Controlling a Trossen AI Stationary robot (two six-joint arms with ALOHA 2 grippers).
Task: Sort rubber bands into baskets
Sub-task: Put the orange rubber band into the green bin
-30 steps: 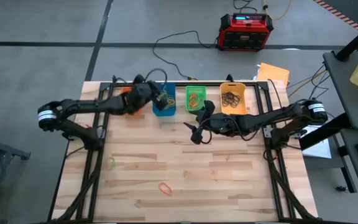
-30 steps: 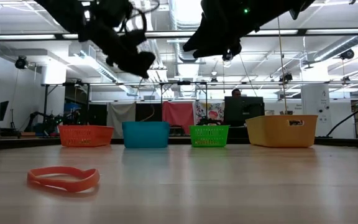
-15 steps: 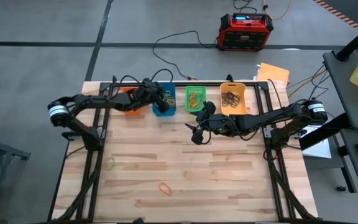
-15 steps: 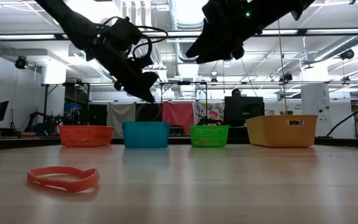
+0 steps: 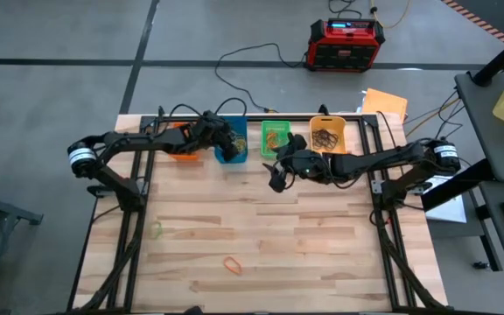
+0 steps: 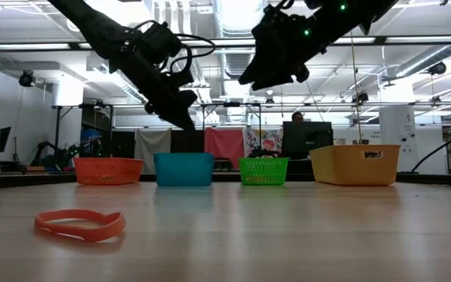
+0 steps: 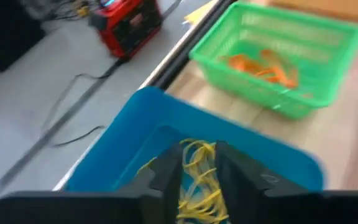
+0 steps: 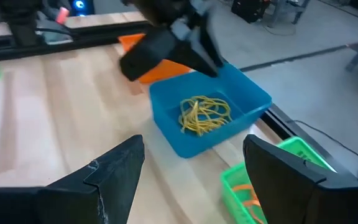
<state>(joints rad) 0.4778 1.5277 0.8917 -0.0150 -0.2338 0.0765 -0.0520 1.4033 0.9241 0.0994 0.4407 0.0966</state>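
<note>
1. high view: the left gripper [image 5: 227, 140] has come down and now hangs just above the blue basket [image 5: 233, 156]. we think it came to drop a yellow band there.
2. that gripper is starting to open, but we cannot tell if it has a band.
3. the right gripper [image 5: 276, 175] has slid closer to the baskets. it is partly open and holds nothing.
4. under the left gripper, the blue basket has yellow bands [image 8: 204, 115].
5. just past the right gripper, the green basket [image 5: 276, 137] has orange bands [image 7: 263, 65]. beside it, the yellow-orange basket [image 5: 343, 140] has black bands [image 5: 325, 138].
6. far from both grippers, an orange band [image 5: 232, 263] and a green band [image 5: 157, 230] lie on the table [image 5: 322, 254], so we are not done.
</note>
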